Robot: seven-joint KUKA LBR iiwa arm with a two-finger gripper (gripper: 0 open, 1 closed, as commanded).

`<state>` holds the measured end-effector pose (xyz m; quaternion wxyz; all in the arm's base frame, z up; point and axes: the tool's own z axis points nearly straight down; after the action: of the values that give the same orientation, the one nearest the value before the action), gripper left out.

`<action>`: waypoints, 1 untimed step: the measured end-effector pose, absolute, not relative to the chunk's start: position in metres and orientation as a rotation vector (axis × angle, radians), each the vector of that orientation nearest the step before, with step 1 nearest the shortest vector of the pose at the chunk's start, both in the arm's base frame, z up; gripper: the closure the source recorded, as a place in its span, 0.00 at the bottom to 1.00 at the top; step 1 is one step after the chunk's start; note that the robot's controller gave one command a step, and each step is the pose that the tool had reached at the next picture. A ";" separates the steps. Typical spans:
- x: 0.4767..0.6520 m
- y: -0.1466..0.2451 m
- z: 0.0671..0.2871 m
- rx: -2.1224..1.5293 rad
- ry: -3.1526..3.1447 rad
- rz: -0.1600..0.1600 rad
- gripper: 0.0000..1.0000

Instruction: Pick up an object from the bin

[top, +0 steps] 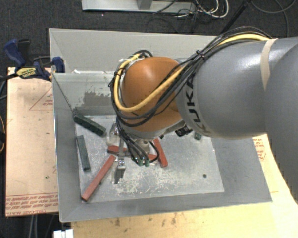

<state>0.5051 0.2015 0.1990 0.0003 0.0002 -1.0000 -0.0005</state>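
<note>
Gripper (120,175): low in bin (188,177), mid-floor, just beside red stick (95,182); opening cannot be told.

Low end effector (120,170) beneath orange-capped wrist (149,93)

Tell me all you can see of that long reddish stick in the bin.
The stick is slim, straight, reddish-brown and matte, perhaps wood or plastic. It lies flat on the bin's grey floor, slanting from lower left up toward the claw, with its upper end in view just left of it. A dark bar lies beside it, apart.
</note>
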 end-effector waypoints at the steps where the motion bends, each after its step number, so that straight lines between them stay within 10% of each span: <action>1: 0.506 0.202 0.144 0.049 -3.147 -0.005 0.00</action>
<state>0.5062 0.2024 0.1440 -0.0027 0.0156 -0.9999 -0.0016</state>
